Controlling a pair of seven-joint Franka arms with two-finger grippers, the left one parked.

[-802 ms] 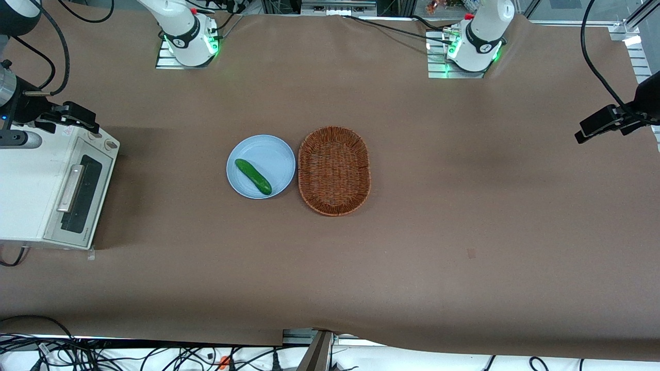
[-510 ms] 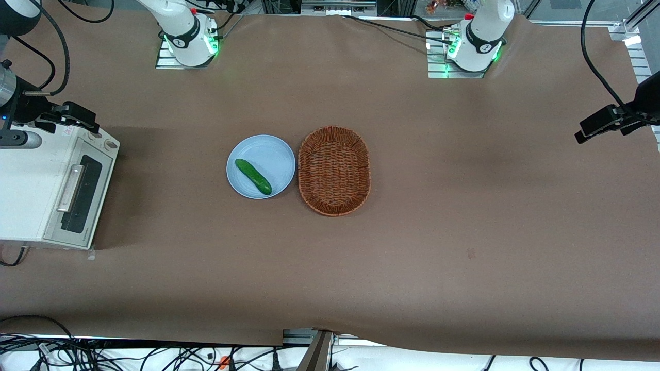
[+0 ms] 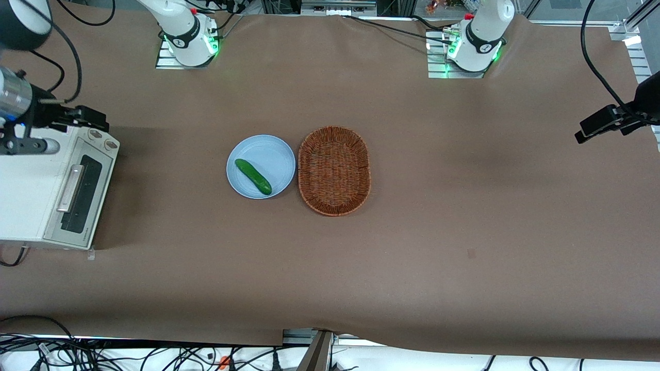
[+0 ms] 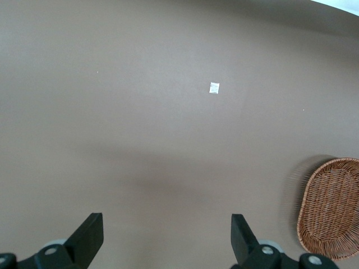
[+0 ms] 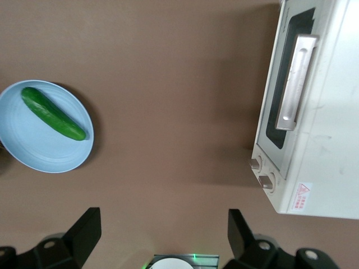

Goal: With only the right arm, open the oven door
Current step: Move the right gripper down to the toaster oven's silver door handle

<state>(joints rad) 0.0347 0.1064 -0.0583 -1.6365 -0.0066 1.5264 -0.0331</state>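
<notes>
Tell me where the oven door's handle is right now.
The silver handle lies across the shut oven door at the working arm's end of the table, below the two knobs. The open gripper hovers above the table beside the oven's knob end.

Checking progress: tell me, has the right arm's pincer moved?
Yes: the pincer has slid slightly toward the plate, above the oven's knobs.

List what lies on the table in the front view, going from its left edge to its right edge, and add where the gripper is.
toaster oven with its shut oven door → blue plate holding a cucumber → wicker basket. The gripper, open, hovers above the oven's knob end.
</notes>
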